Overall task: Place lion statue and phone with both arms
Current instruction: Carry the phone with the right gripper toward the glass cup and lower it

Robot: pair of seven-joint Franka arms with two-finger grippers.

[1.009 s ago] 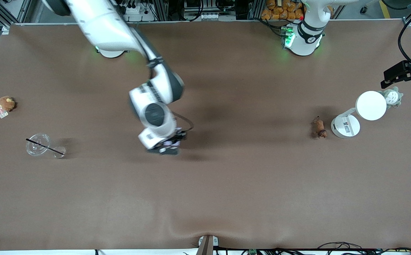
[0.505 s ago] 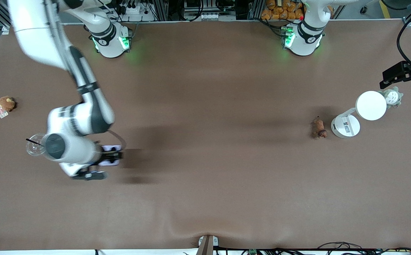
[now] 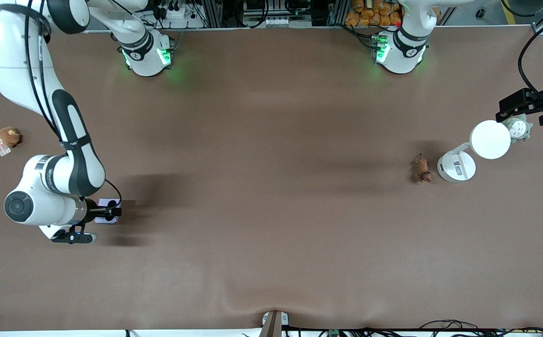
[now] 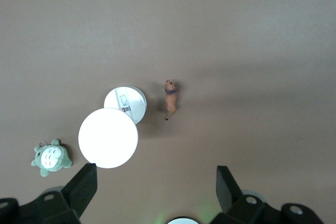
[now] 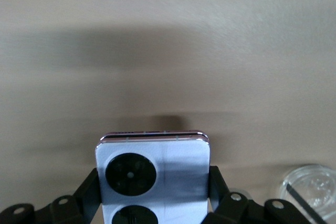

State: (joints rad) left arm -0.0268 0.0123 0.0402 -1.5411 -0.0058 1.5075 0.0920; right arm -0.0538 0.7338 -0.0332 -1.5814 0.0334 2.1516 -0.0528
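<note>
One phone (image 5: pixel 153 174) gripped by right fingers (image 5: pixel 90 190); one lion statue (image 3: pixel 421 168); left fingers (image 4: pixel 86 184) spread.

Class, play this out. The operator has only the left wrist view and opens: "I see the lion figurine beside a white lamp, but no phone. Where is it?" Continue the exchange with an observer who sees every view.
Observer: The phone is gripped in the right pincer, over the right arm's end of the table.
Operator: Which face of it shows?
Observer: In the right wrist view, the face with the two black camera circles is toward the camera.
Operator: Is anything lying near it?
Observer: Yes, a clear cup with a black straw lies on the table close by.
</note>
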